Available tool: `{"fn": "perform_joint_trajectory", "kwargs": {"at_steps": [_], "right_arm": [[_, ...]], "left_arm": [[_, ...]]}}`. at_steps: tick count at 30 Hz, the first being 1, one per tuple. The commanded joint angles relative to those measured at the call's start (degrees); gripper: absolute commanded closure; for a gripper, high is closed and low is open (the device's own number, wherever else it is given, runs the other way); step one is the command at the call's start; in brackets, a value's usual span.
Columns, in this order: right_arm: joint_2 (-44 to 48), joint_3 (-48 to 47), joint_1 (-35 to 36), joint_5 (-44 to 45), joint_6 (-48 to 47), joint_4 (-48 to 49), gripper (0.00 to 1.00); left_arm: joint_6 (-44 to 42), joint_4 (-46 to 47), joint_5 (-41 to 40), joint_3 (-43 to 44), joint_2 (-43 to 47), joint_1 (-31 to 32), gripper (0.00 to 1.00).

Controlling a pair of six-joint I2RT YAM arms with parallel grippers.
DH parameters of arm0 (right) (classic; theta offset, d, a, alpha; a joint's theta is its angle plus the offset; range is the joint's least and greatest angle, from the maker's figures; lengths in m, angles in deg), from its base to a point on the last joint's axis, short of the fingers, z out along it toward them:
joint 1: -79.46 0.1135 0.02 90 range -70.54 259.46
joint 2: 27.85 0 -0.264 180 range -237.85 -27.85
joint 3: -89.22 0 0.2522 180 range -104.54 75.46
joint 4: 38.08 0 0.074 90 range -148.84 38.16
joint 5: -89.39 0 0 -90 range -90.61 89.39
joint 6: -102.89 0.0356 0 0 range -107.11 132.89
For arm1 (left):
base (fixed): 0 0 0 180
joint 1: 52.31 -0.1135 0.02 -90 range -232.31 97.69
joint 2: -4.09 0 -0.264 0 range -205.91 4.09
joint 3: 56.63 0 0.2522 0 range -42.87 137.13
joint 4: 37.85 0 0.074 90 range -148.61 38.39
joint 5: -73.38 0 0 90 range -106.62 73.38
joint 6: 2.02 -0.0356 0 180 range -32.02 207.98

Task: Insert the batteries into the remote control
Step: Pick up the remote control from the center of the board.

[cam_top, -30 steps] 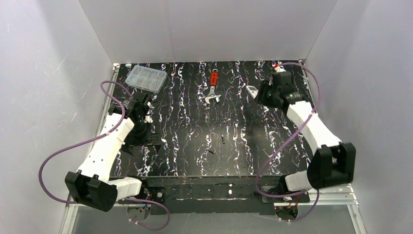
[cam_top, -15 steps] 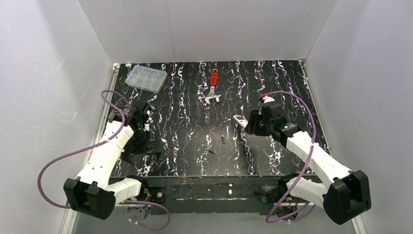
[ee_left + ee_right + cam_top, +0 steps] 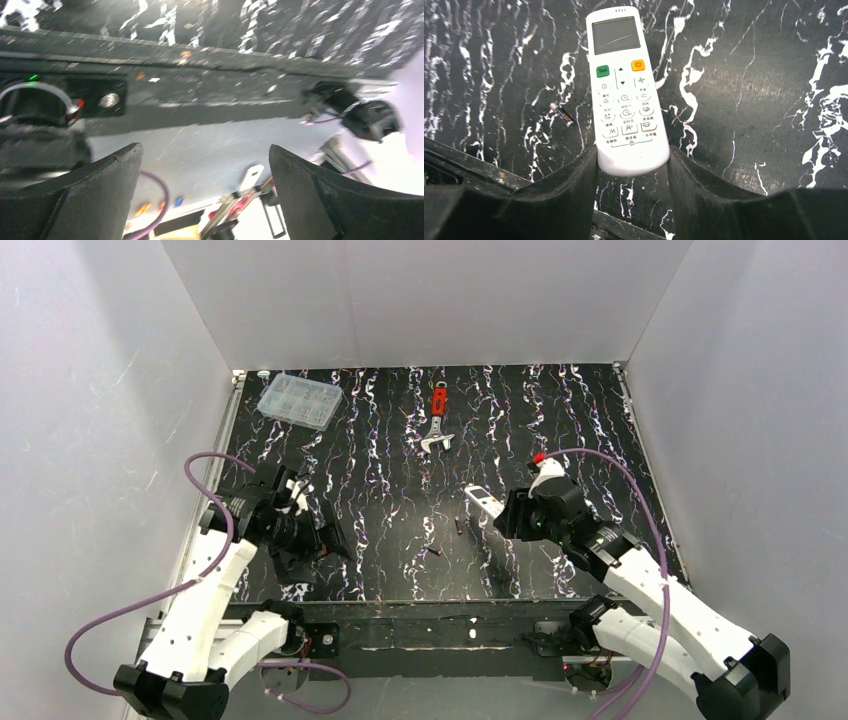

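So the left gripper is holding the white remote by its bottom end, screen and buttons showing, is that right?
Not quite: the right gripper holds the remote by its bottom end, screen and buttons showing. The right wrist view shows it.

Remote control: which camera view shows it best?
Right wrist. The remote control appears large, face toward the camera, screen and buttons clear, its lower end held in the right gripper. Top external shows only a small white sliver; left wrist shows none of it.
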Motion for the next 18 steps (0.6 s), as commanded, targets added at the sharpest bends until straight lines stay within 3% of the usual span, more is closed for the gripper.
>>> {"fn": "perform_joint_trajectory", "kwargs": {"at_steps": [1,6,18], "right_arm": [[3.1,-0.2,0.4,0.6,0.0,3.1,0.99],[3.6,-0.9,0.7,-3.3,-1.2,6.0,0.99],[-2.9,-13.4,5.2,-2.6,-1.9,10.2,0.99]], "left_arm": [[11.6,11.1,7.4,-3.8,1.5,0.0,0.02],[25.3,38.0,9.2,-12.0,3.0,0.0,0.02],[46.7,63.9,0.7,-14.8,-4.9,1.1,0.02]]}}
